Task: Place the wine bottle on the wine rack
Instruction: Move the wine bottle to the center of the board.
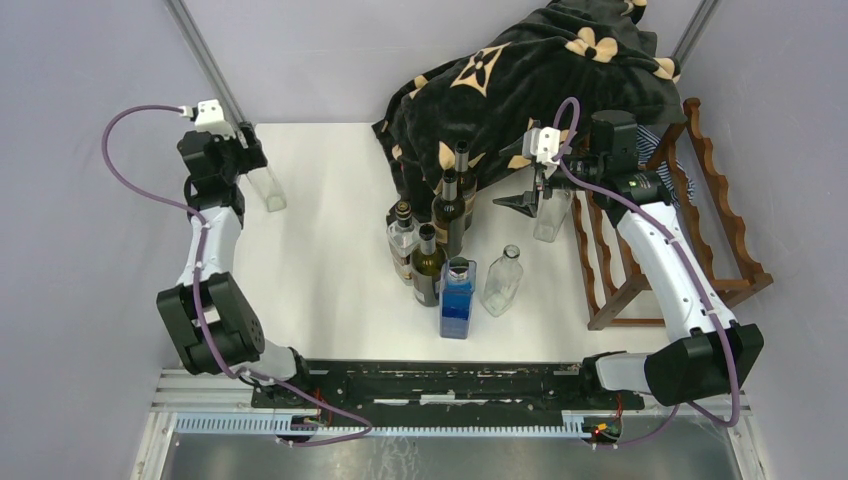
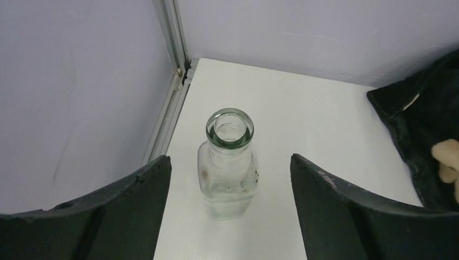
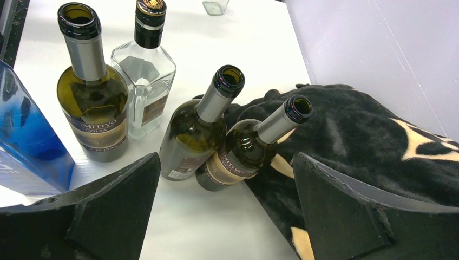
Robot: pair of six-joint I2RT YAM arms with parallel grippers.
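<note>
The right gripper (image 3: 226, 157) is the nearer one to the work: its fingers are spread wide and grasp nothing, and the dark green wine bottle (image 3: 197, 132) stands just ahead of the gap between them, its open neck running toward the upper middle of the wrist view. It stands upright on the white table (image 1: 320, 250), so its long axis runs straight up, while the scalloped rails of the wine rack (image 1: 750, 283) want a bottle laid on its side. The rack sits at the far right of the overhead view, beyond the right arm, well apart from the bottles in the middle. I judge the coming move turns on closing across the bottle's body and then tipping it over as it swings toward the rack. A second wine bottle (image 3: 243, 149) stands just to its right, against the black patterned blanket (image 3: 368, 135), close enough to be knocked. No cork shows in either neck, and the dark glass hides whether they hold any liquid. The left gripper (image 2: 228, 162), in the upper left of the overhead view, is released too; an empty clear glass bottle (image 2: 227, 173) stands upright between its fingers, untouched
</note>
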